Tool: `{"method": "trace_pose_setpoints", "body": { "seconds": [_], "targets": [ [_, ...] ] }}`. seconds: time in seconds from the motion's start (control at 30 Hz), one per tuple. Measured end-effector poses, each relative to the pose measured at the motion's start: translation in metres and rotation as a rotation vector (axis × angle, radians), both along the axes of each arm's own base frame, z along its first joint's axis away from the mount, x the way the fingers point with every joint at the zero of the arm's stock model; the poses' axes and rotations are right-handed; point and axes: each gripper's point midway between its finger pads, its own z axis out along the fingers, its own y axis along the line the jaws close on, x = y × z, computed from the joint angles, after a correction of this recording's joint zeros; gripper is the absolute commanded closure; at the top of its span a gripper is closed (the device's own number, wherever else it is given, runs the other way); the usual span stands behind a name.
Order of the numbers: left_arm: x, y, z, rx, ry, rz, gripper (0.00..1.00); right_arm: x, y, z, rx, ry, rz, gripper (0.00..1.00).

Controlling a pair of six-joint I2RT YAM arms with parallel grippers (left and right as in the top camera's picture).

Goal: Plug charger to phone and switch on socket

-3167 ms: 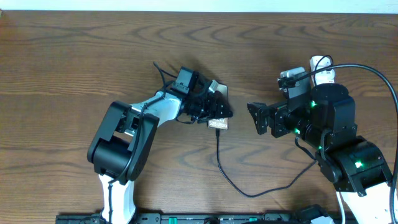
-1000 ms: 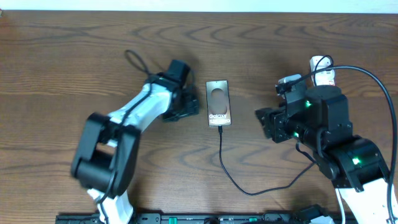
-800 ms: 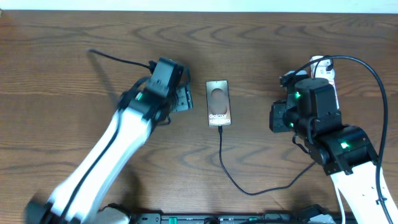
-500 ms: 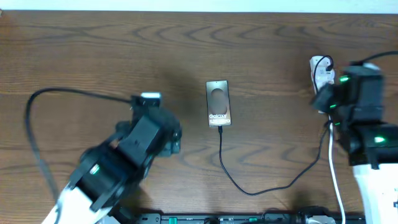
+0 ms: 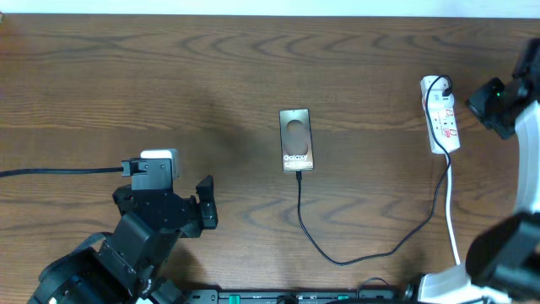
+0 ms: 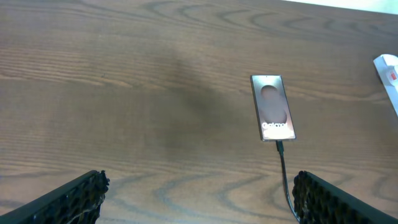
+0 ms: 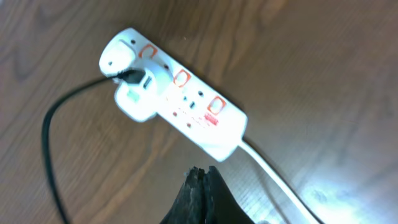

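Observation:
The phone [image 5: 296,139] lies flat at the table's middle, silver face up, with the charger's thin black cable [image 5: 302,224] entering its near end. The cable loops right and up to a white plug [image 7: 134,93] seated in the socket [image 5: 440,114], a white power strip with red switches [image 7: 213,106]. My left gripper [image 5: 205,203] hangs open at the lower left, far from the phone [image 6: 272,107], with nothing between its fingers [image 6: 68,200]. My right gripper [image 7: 202,177] is shut and empty, its tip just off the strip's cord end [image 7: 227,134].
The strip's thick white cord [image 5: 451,211] runs down toward the table's front edge on the right. A black lead [image 5: 59,171] trails left from my left arm. Bare wood surrounds the phone.
My left arm has drawn back from beside the phone to the lower left, jaws spread wide. My right arm has swung right past the socket and shut its jaws.

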Motion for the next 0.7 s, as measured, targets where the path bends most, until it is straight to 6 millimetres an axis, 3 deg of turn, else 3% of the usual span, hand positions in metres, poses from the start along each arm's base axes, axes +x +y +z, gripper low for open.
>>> {"method": "trace_pose_setpoints", "body": {
  "seconds": [0.23,0.43,0.53,0.67,0.7],
  "targets": [
    [0.0,0.0,0.0,0.0,0.0,0.002,0.03,0.017,0.002,-0.069,0.105,0.169,0.024,0.99],
    [0.001,0.003,0.0,0.0,0.001,0.016,0.03,0.027,-0.002,-0.099,0.178,0.168,0.016,0.99],
    [0.006,0.02,0.0,-0.003,-0.001,0.102,0.03,0.035,-0.007,-0.104,0.186,0.14,-0.01,0.99],
    [0.009,0.057,0.005,-0.012,-0.024,0.273,0.03,0.046,-0.012,-0.103,0.196,0.09,-0.07,0.99],
    [0.004,0.077,0.011,-0.03,-0.056,0.359,0.03,0.048,-0.013,-0.102,0.202,0.079,-0.091,0.99]
  ]
}}
